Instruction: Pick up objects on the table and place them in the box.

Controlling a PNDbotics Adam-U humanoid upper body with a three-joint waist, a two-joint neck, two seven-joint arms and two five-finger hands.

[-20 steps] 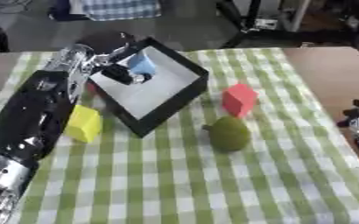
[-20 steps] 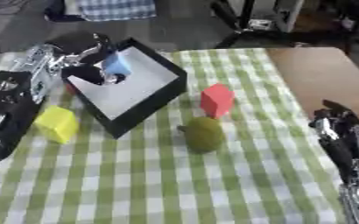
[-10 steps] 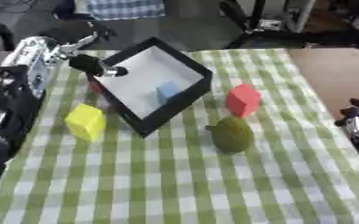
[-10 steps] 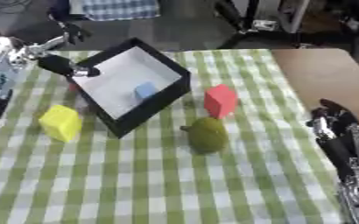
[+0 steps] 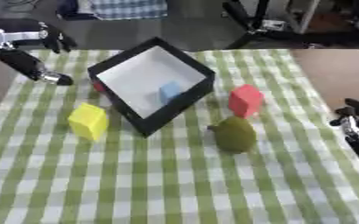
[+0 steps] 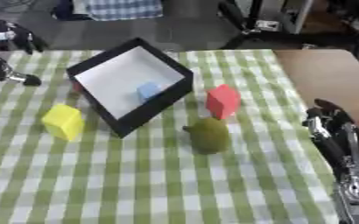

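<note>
A black-rimmed box point(image 5: 191, 99) with a white floor stands tilted on the checked cloth, and a small blue block point(image 5: 170, 92) lies inside it. A yellow block point(image 5: 88, 121) sits left of the box. To its right stand a red block point(image 5: 245, 100) and an olive-green pear-shaped object point(image 5: 233, 134). Something red point(image 5: 98, 86) peeks out at the box's left wall. My left hand point(image 5: 31, 63) is up at the far left edge, open and holding nothing, away from the box. At the right edge rests my right hand point(image 6: 337, 136), idle and open with fingers up.
The green-and-white checked cloth point(image 5: 175, 183) covers most of the table; bare brown tabletop point(image 5: 332, 74) shows at the right. Chair and stand legs point(image 5: 263, 26) are beyond the far edge.
My left hand let the blue block go into the box and has pulled back up and to the left. The view has shifted a little. The right hand stays put.
</note>
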